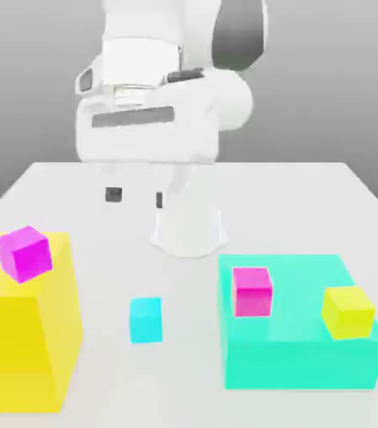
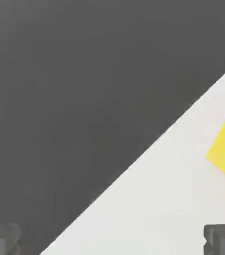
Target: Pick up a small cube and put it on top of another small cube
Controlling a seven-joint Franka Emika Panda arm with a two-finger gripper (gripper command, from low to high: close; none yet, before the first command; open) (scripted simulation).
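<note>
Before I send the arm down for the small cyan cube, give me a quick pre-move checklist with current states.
1. Gripper open and empty: ok, fingers apart in the hand view, nothing between them.
2. Small cyan cube free to grasp: ok, alone on the table, between the yellow block and the turquoise block.
3. Gripper over the cube: not ok, it hangs near the arm's base.
4. Stacking targets: ok, a magenta cube and a yellow cube sit on the turquoise block, another magenta cube on the yellow block.
5. Cube squared to fingers: cannot tell.
</note>
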